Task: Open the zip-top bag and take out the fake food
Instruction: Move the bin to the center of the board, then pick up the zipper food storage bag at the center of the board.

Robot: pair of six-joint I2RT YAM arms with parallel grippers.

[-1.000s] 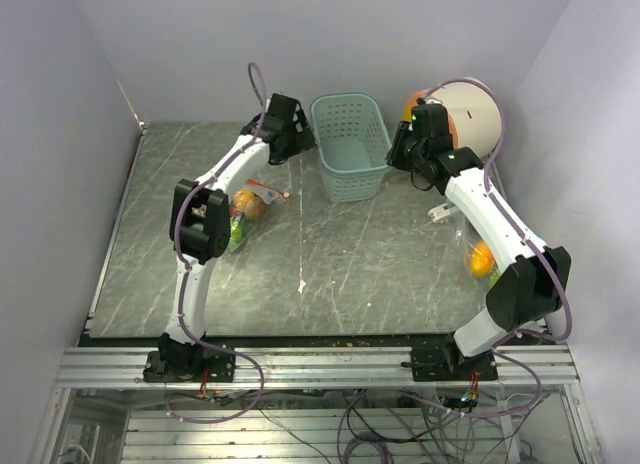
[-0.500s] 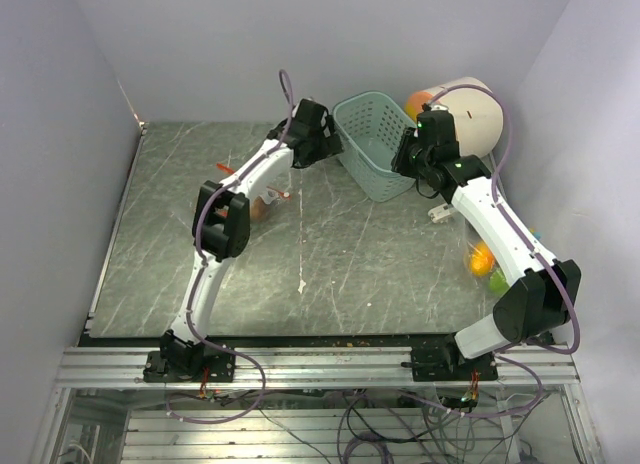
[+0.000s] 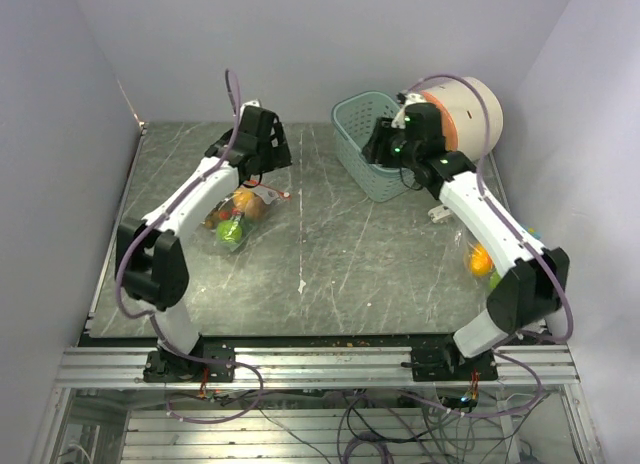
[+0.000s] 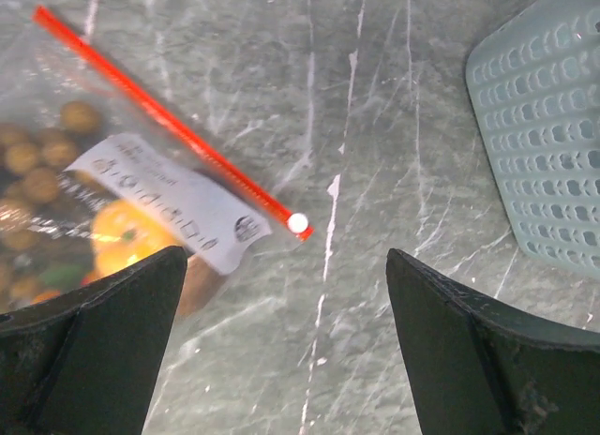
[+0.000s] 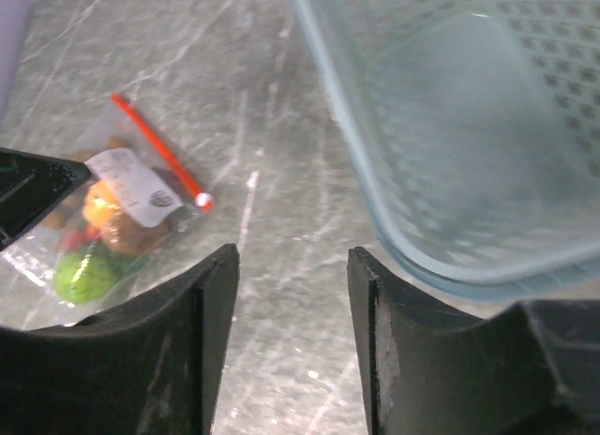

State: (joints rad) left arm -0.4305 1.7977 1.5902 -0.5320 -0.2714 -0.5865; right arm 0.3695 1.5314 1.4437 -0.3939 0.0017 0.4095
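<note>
While your left gripper hangs wide open and empty, the zip-top bag lies flat on the table just ahead of it, toward its left finger. The red zip strip runs diagonally away, and its white slider sits almost centred just ahead of the jaws. The strip looks sealed along its length, so the fake food is shut inside: an orange piece and brown balls, with a green one showing in the right wrist view.

Your right gripper is partly spread and holds nothing. The teal basket sits close on its right and looks empty, though that view is blurred. The bag is well off to its front left.

The main risk, I think, is that the bag is slack. If you pull the small slider without the other gripper pinning the film, the whole bag will likely drag instead of unzipping. Swinging the right arm across could also clip the basket rim.
</note>
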